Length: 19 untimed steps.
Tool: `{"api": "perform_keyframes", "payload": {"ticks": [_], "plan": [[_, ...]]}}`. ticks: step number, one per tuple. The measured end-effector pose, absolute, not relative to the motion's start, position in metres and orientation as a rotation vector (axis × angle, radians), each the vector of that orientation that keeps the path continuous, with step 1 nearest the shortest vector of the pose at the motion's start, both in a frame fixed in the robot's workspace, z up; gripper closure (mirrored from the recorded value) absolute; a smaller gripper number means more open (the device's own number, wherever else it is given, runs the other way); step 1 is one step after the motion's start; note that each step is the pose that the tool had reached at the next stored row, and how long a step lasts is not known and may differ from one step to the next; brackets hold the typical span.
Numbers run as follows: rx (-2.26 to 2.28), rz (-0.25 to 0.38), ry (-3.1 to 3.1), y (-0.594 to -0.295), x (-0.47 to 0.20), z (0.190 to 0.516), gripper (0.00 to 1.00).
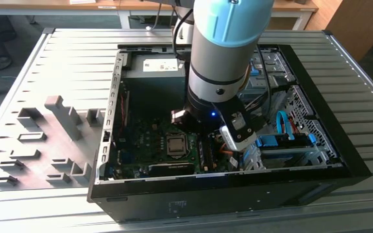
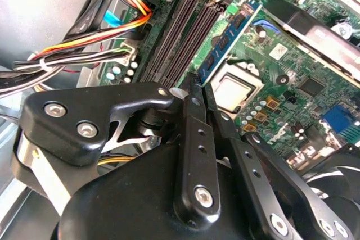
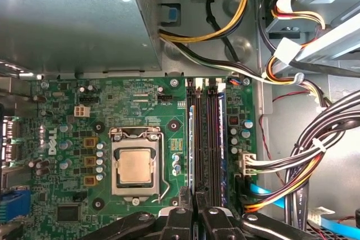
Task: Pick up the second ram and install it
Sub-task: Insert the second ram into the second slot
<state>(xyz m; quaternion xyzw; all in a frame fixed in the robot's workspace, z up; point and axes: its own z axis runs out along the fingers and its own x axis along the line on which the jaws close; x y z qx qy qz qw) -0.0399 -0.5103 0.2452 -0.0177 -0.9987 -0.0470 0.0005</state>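
your fingers (image 2: 191, 117) sit closed together around the middle of the second ram (image 2: 229, 33) (upright beside the cpu (image 2: 233, 91)); press straight down, keeping it square.

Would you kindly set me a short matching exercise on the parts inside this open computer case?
1 memory board
2 processor
3 power supply
4 gripper

a grey metal box
b above the middle of the memory slots
c standing in the slot nearest the processor
d bare silver lid, in its socket

Pairs: 1-c, 2-d, 3-a, 4-b
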Motion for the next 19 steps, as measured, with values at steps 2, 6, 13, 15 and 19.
{"api": "perform_keyframes", "payload": {"ticks": [2, 6, 13, 15, 19], "plan": [[-0.056, -0.148, -3.137, -0.510, -0.040, 0.244, 0.86], [-0.056, -0.148, -3.137, -0.510, -0.040, 0.243, 0.86], [-0.057, -0.148, -3.137, -0.506, -0.043, 0.239, 0.86], [-0.070, -0.148, -3.137, -0.504, -0.043, 0.237, 0.86], [-0.079, -0.148, -3.137, -0.502, -0.043, 0.235, 0.86]]}}
